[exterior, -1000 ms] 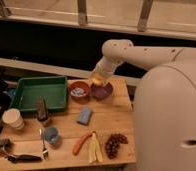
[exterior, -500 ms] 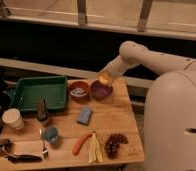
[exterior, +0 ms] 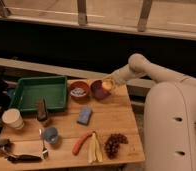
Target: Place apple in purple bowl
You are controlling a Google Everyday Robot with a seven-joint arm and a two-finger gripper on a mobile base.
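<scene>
The apple (exterior: 107, 86), small and yellow-orange, is at the tip of my gripper (exterior: 109, 84), just over the right part of the purple bowl (exterior: 97, 90). The bowl is dark maroon and stands at the back of the wooden table (exterior: 111, 120). My gripper reaches in from the right on a pale arm (exterior: 141, 70) and is starting to open at the apple. I cannot tell whether the apple touches the bowl's inside.
A red-orange bowl (exterior: 79, 91) with white-blue contents stands left of the purple bowl. A green tray (exterior: 38, 92) lies at the back left. A blue sponge (exterior: 84, 115), carrot (exterior: 81, 143), banana (exterior: 93, 148), grapes (exterior: 115, 144), blue cup (exterior: 50, 134) and white cup (exterior: 12, 119) lie nearer.
My arm has drawn back to the right and lowered. The gripper with the apple has shifted from above the bowls' gap to the purple bowl's right side.
</scene>
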